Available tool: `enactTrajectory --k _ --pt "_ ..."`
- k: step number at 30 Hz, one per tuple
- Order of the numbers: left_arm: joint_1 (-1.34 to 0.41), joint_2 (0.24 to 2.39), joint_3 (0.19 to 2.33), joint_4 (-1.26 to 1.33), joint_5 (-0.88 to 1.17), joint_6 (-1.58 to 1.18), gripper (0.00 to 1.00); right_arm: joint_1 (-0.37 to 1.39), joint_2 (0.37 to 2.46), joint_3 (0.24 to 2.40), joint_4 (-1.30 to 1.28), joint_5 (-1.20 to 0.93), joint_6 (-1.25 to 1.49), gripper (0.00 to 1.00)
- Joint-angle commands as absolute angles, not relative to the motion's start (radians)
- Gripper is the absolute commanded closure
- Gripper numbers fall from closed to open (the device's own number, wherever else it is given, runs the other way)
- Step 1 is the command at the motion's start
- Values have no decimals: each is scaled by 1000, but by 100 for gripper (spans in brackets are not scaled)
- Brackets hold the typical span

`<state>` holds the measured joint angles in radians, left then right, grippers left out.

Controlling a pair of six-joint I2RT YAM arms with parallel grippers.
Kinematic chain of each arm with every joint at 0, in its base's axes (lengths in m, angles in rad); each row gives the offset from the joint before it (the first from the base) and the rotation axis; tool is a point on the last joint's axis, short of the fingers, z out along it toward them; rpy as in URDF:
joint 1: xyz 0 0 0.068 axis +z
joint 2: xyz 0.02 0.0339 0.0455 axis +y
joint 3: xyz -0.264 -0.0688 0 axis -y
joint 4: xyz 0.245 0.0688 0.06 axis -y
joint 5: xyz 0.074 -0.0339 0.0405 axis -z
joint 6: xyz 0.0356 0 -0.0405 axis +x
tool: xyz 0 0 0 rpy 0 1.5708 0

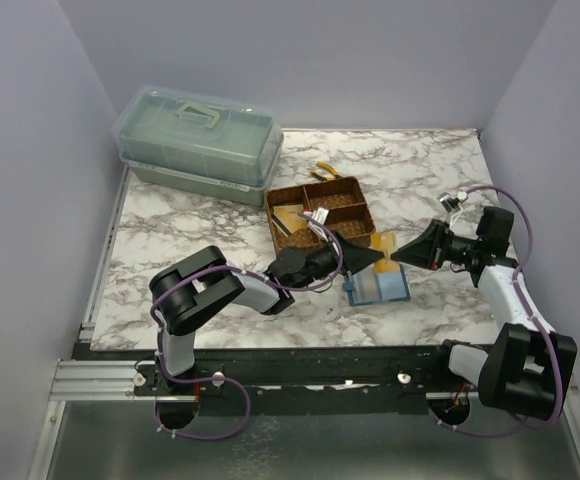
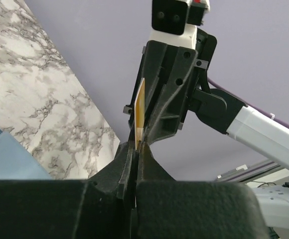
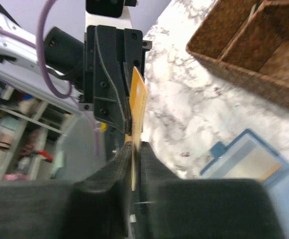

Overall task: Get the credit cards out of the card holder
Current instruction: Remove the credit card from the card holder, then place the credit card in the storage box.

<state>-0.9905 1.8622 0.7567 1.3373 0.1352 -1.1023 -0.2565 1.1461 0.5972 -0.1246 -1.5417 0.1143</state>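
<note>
**card 1 out, pinched by both arms mid-air**

- left fingers (image 2: 120, 167): closed on one end of a yellow card (image 2: 140, 112). the card stands on edge and runs straight out from the tips.
- right fingers (image 3: 115, 162): closed on the opposite edge of the same card, tip to tip with the left pair. this reads as a handover with both sides clamped.
- the card is off the surface (image 1: 170, 230), held between the 2 pairs of fingers and touching nothing else.
- card holder (image 1: 378, 287): lies open and flat on the surface, just below the meeting point and a little to the near side. nothing grips it.
- the right wrist view shows a pale panel and an orange sliver inside the holder. that could be another card, can't confirm.
- woven tray (image 1: 355, 190): on the surface just beyond the left fingers. there is something yellowish and flat in 1 compartment, can't tell if it's a card.

progress, my read: at least 1 card is extracted but not set down. left to do: one side lets go, the card gets placed, then the holder needs a check for more. roughly partway through.
</note>
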Motion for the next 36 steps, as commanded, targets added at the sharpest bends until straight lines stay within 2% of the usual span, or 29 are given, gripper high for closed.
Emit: enactTrajectory --k 1,4,6,8,17,22,24,27,31,36 --pt "-993 1861 719 1403 125 -1111 100 -256 1141 611 -139 -1700 107 74" --pt "-988 1832 687 1405 105 -1117 100 -258 1128 610 -142 -1683 101 34" --pt "-984 1807 651 1407 74 -1138 100 -256 1116 612 -148 -1656 94 18" --pt "-975 1781 605 1419 24 -1174 100 -256 1104 616 -155 -1620 81 10" --pt "-954 1609 372 1397 -307 -1306 100 -258 1103 652 -210 -1516 30 8" --pt "-916 1411 384 988 -417 -1384 100 -260 1113 664 -237 -1506 9 8" --pt "-915 1317 428 714 -512 -1431 100 -259 1112 664 -240 -1504 10 8" --pt "-914 1216 483 454 -675 -1549 100 -260 1110 663 -239 -1507 9 8" --pt "-898 1191 548 366 -789 -1558 100 -259 1111 664 -239 -1511 10 7" --pt "-839 1294 656 301 -804 -1643 100 -259 1107 663 -239 -1507 9 7"
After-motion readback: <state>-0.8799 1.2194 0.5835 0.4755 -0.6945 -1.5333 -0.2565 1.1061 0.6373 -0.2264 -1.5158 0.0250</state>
